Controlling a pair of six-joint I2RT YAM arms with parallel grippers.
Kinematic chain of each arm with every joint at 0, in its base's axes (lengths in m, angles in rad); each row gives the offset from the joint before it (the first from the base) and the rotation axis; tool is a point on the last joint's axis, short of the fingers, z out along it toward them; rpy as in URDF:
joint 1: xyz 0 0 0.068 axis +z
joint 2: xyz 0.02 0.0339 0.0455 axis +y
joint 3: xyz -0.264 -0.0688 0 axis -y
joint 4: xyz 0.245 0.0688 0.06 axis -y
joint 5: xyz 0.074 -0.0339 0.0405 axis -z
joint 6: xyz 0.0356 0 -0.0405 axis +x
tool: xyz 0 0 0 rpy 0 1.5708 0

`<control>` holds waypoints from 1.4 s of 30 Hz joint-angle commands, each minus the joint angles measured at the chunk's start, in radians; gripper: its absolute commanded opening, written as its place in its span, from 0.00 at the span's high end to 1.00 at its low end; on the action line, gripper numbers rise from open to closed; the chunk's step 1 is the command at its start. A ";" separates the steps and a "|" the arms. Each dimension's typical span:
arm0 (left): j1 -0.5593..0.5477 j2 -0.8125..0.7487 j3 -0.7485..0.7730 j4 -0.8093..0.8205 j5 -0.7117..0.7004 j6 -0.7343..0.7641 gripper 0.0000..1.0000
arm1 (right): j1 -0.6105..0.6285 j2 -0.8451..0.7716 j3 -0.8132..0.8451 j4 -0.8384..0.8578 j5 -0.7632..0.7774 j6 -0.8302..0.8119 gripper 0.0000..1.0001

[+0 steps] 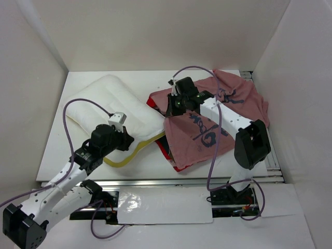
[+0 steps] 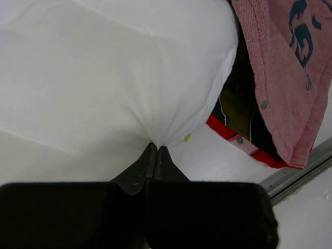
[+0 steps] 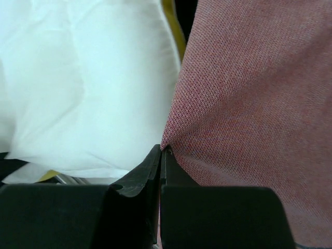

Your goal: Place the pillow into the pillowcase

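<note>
The left claw (image 2: 155,149) is closed on a fold of the pillow (image 1: 111,98) — the right claw (image 3: 162,150) pinches the pillowcase (image 1: 244,101) cloth beside it.

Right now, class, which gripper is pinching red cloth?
The right gripper, shut on the pink-red pillowcase; the left gripper is shut on the white pillow instead.

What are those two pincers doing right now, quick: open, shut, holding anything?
The left pincer is closed, pinching a fold of the pillow.
The right pincer is closed, pinching the pillowcase cloth.
</note>
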 commanded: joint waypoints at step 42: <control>-0.389 0.271 0.256 -0.010 -0.454 -0.242 0.00 | -0.046 0.034 -0.045 0.058 -0.234 0.043 1.00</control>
